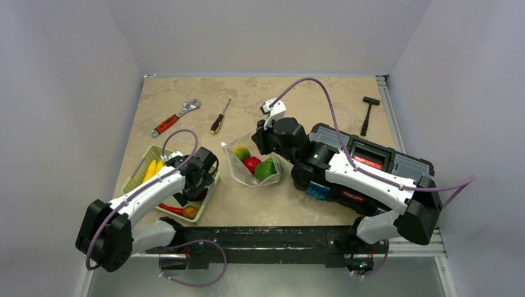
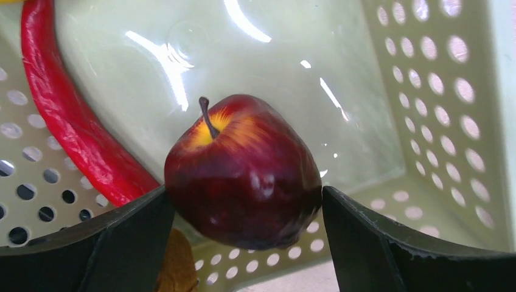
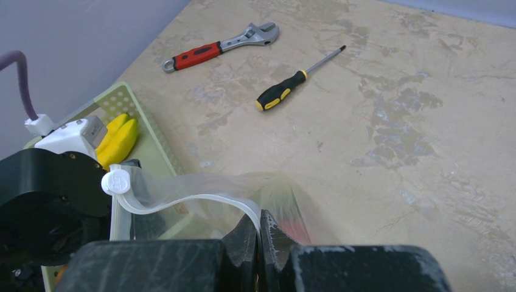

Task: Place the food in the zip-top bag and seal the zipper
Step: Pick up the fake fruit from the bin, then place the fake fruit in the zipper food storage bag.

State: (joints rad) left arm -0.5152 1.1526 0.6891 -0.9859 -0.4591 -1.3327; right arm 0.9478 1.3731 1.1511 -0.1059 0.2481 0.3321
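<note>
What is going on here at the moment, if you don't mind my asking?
Two robot arms are bagging toy food. The right gripper is shut on the mouth edge of the zip-top bag, and a few fruits lie inside. The left gripper is down in the green basket, its fingers at either side of a dark red apple. Whether they grip it yet is unclear. A red chilli and some yellow pieces lie in the basket. The bag is not sealed.

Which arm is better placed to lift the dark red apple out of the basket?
Left: the left gripper flanks the apple inside the basket. The right gripper is shut on the zip-top bag.
</note>
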